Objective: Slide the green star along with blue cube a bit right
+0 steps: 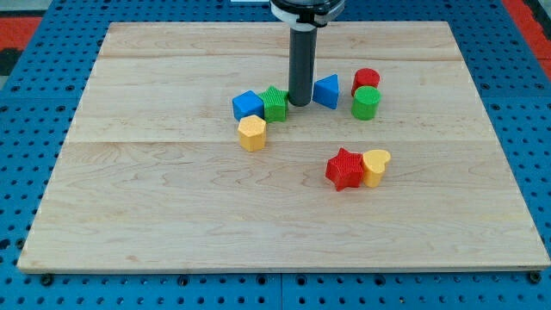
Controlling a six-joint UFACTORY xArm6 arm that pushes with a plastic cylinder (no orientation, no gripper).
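The green star (275,103) lies just above the board's middle, touching the blue cube (247,105) on its left. My tip (299,103) stands right against the green star's right side, between it and a blue triangle (327,90). The rod rises from there to the view's top edge.
A yellow hexagon (251,133) sits just below the blue cube. A red cylinder (366,81) and a green cylinder (365,102) stand right of the blue triangle. A red star (345,169) and a yellow heart (375,166) touch lower right. The wooden board (172,224) ends at a blue pegboard.
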